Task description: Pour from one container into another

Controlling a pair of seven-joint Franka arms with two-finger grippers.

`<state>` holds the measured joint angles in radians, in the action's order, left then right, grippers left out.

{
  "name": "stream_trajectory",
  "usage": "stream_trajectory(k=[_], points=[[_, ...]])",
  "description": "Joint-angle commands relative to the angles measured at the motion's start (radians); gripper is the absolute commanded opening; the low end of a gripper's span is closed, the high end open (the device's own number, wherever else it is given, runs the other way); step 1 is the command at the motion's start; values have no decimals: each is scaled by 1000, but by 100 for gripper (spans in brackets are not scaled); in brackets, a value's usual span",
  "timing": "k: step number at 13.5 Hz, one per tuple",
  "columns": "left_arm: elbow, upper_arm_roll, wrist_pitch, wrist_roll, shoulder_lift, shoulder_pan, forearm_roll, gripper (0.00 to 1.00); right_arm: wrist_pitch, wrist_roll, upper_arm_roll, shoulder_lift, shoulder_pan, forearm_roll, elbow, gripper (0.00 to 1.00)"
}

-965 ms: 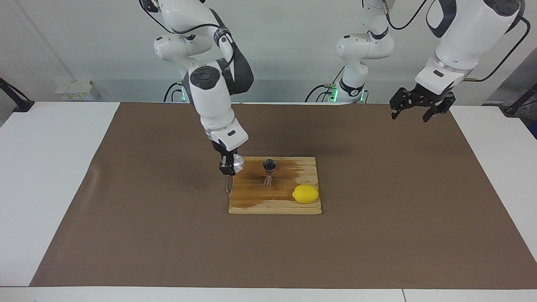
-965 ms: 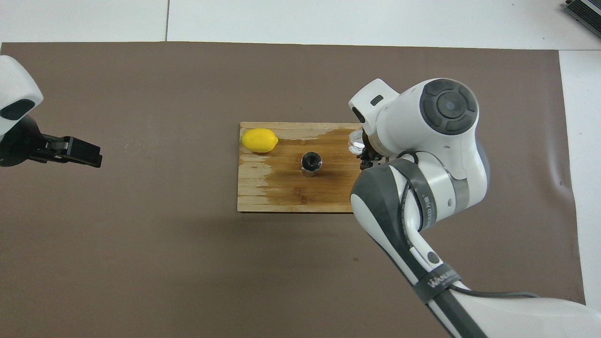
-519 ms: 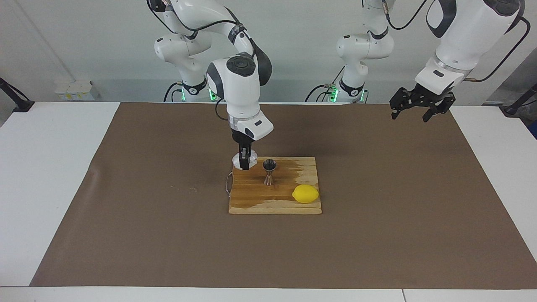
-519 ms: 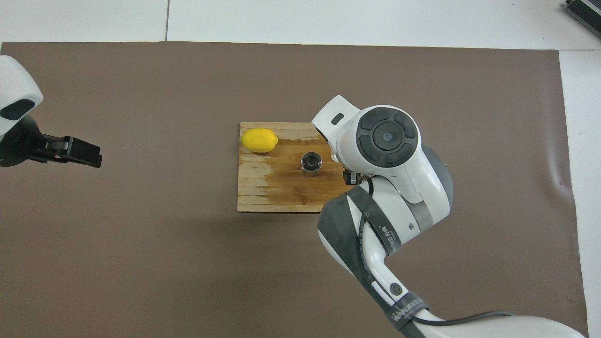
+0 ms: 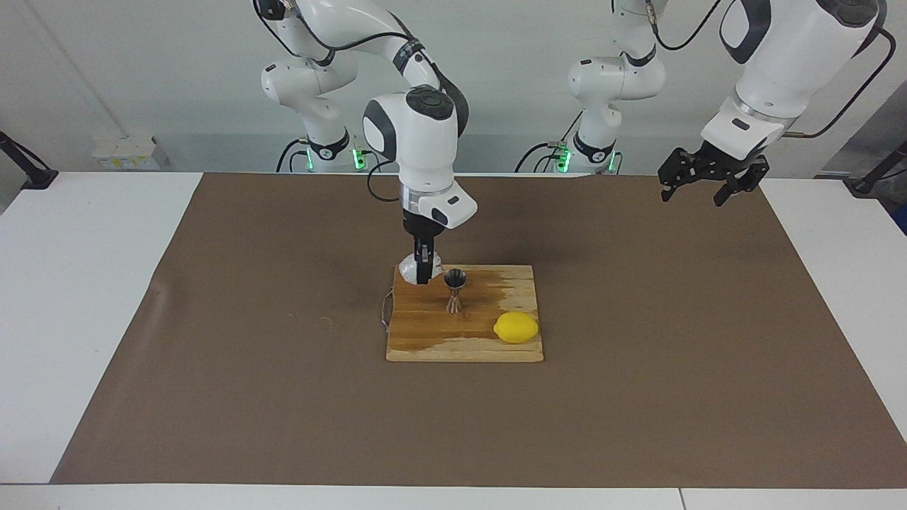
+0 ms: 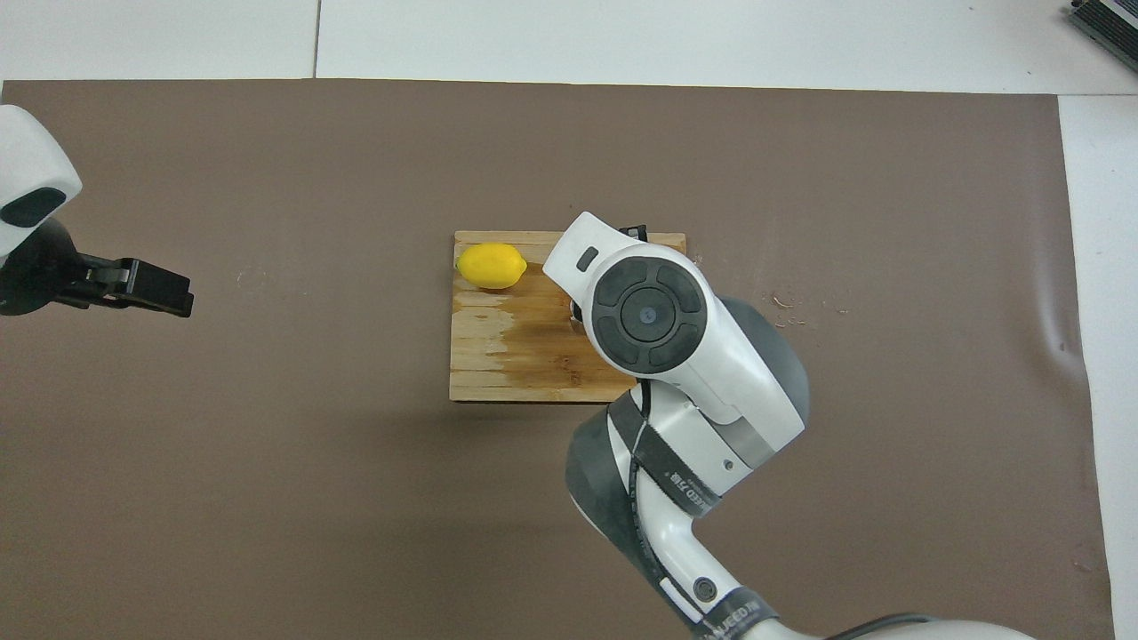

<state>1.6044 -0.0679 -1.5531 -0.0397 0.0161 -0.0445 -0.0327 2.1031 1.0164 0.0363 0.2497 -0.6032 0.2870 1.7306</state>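
Right gripper (image 5: 424,273) carried cup (image 5: 411,268) nearer jigger (image 5: 454,289).

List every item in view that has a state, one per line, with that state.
plastic cup: held in the right hand, raised beside the jigger's mouth.
jigger: upright on the board, contents not visible.
cutting board: flat, darkly stained across the middle.
lemon: whole, resting on the board.
right hand: shut on the cup.
left hand: open, waiting.

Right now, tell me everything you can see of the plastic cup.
The plastic cup is small, squat and translucent whitish. The right gripper is shut on it, holding it in the air over the wooden board's edge, beside the steel jigger's rim. Its contents can't be made out. The arm hides it from overhead.
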Motion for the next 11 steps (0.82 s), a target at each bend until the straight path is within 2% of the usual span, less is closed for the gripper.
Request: stream_trajectory(k=[1, 11], points=[[0, 0, 16, 1, 13, 2, 16, 100, 14, -30, -1, 0, -15, 53, 10, 19], [0, 0, 14, 1, 13, 2, 16, 100, 44, -47, -1, 28, -20, 103, 15, 19]])
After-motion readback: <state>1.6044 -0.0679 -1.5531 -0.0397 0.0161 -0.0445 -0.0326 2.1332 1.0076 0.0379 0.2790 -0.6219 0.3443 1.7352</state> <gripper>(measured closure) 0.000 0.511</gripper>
